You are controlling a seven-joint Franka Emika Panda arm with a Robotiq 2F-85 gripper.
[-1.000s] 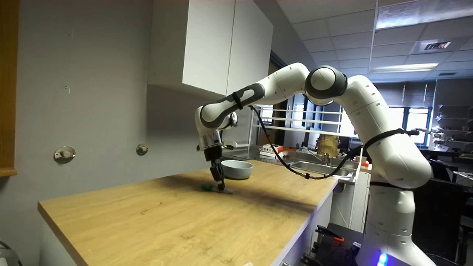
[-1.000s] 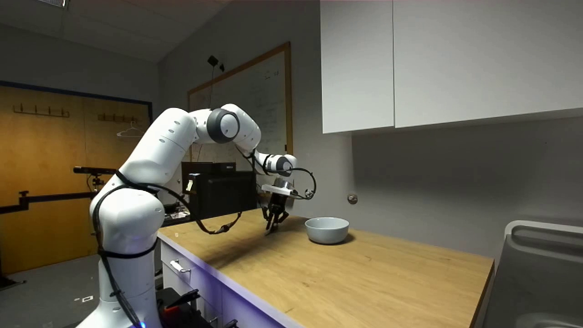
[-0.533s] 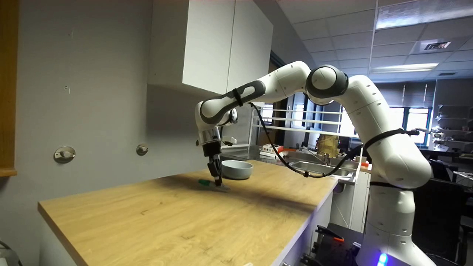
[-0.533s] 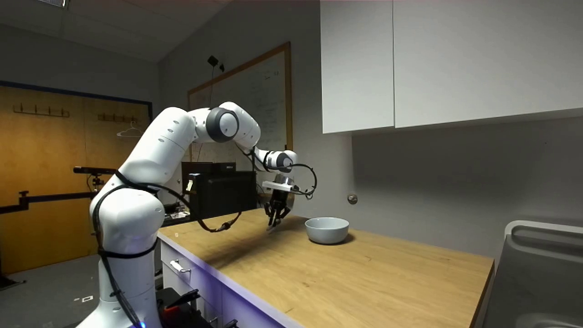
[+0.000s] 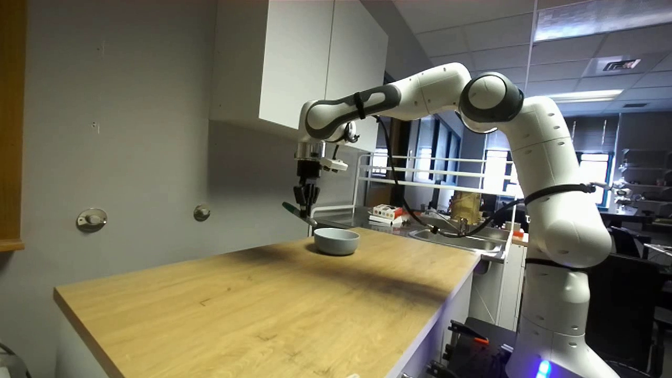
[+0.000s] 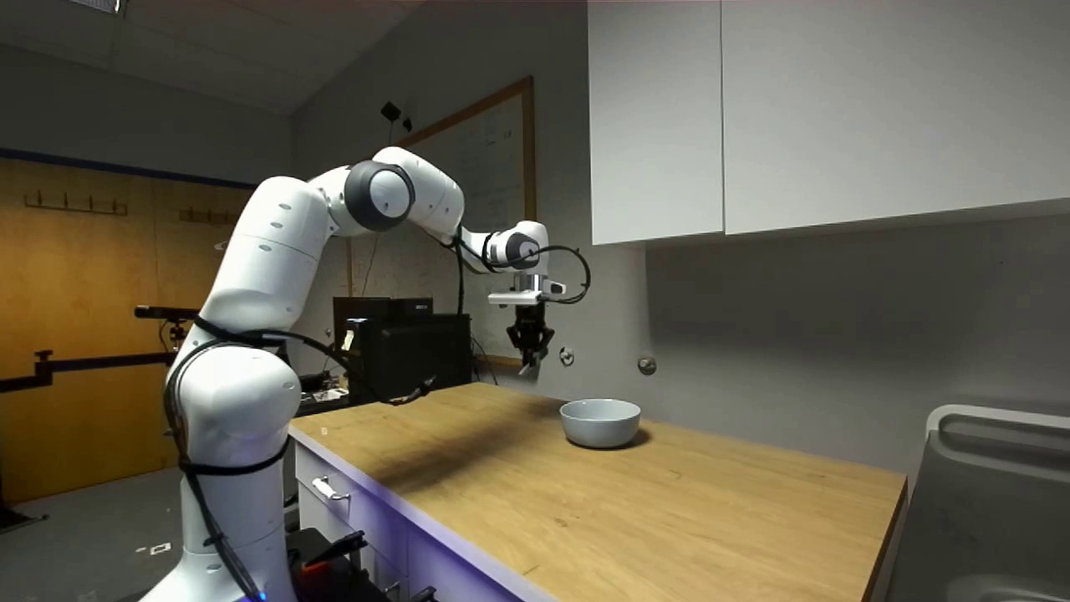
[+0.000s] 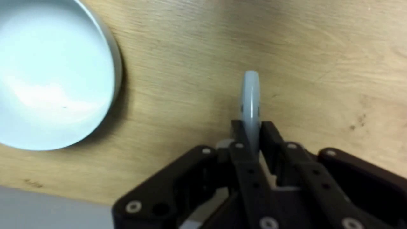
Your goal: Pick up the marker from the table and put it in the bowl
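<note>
A pale grey marker (image 7: pixel 251 92) is clamped in the black gripper (image 7: pixel 252 125), rounded end pointed toward the top | A light bowl (image 7: pixel 117 66), cropped at upper left, is seen apart from it | Wooden table (image 7: pixel 178 89) is bordered at lower left by a grey surface (image 7: pixel 47 211)

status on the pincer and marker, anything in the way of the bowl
Pincer shut on marker, up above table. Marker tilted, not yet over bowl. No obstruction seen between the two.
</note>
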